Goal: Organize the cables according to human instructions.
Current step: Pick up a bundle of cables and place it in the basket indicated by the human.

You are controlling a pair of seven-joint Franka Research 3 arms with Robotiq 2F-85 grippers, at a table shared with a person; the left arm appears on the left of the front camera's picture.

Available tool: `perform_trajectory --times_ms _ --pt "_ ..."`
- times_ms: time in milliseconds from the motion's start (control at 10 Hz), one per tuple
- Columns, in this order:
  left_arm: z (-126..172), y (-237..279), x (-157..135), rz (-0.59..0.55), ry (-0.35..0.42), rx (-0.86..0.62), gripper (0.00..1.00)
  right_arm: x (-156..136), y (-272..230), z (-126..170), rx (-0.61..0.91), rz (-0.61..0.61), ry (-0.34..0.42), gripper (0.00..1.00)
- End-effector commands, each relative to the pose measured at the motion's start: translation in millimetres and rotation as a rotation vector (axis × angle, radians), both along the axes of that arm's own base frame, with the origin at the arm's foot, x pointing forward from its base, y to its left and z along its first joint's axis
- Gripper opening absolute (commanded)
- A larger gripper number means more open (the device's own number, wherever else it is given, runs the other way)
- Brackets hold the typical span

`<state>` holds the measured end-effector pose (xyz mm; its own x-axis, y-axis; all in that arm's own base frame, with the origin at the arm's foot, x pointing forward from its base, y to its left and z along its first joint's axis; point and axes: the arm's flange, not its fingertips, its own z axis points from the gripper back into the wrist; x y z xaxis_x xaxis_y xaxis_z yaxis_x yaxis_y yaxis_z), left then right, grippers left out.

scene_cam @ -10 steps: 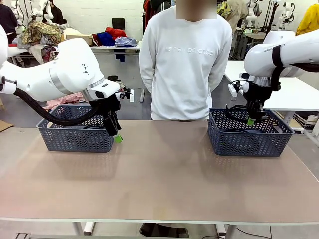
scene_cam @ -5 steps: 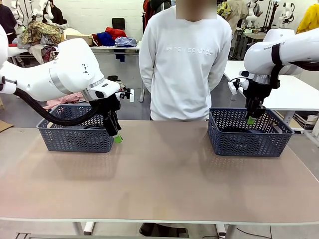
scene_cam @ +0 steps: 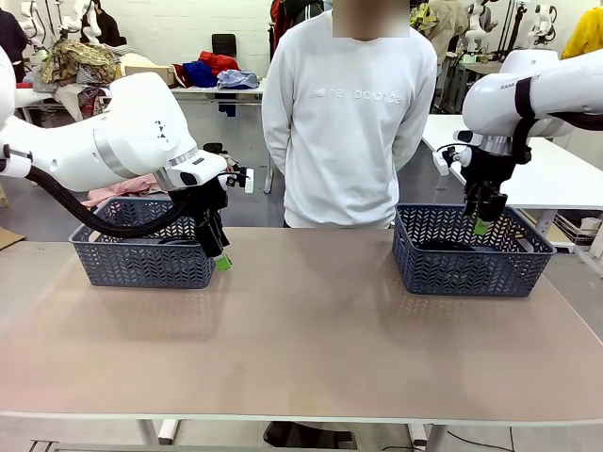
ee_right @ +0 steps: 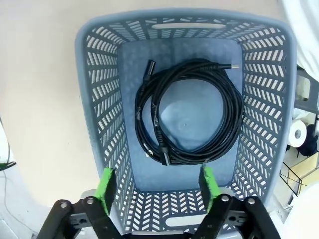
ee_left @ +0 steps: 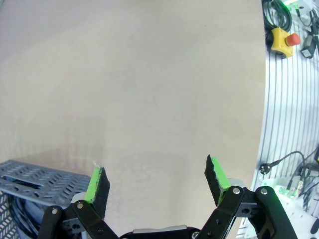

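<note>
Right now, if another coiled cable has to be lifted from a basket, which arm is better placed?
Probably the left. Its open left gripper hangs at the corner of the left blue-grey lattice basket, where black cable shows. The open right gripper is over the right basket, whose coiled black cable looks just placed.

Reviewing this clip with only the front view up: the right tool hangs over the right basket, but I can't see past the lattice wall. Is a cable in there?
Observer: Yes. The right wrist view shows coiled cables lying flat on the floor of the right basket, with plug ends at the top of the coil.
Operator: Is the right tool gripping anything?
Observer: No. The right tool is open above the coil, nothing between its pads.
Operator: And the left tool?
Observer: The left tool is open too, over bare table, with the left basket's rim beside one finger.
</note>
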<state>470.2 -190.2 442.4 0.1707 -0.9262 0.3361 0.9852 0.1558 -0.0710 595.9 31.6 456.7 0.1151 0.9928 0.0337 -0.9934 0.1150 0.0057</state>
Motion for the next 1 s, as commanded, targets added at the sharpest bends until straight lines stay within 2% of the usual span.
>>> perform_trajectory --times_ms 0,300,500,600,900 --pt "0.6 1.5 -1.0 0.004 0.000 -0.001 1.00 2.5 -1.8 4.0 -0.007 -0.025 0.011 1.00" --pt "0.6 1.5 -1.0 0.004 0.000 -0.001 1.00 -0.1 -1.7 7.2 -0.016 -0.034 0.017 1.00" --pt "0.6 1.5 -1.0 0.004 0.000 -0.001 1.00 -1.3 -3.1 9.6 -0.009 -0.086 0.005 1.00" --pt "0.6 1.5 -1.0 0.004 0.000 -0.001 1.00 -0.9 -1.1 2.7 -0.001 -0.022 0.006 1.00" --pt "0.6 1.5 -1.0 0.004 0.000 -0.001 1.00 -0.9 -1.1 2.7 -0.001 -0.022 0.006 1.00"
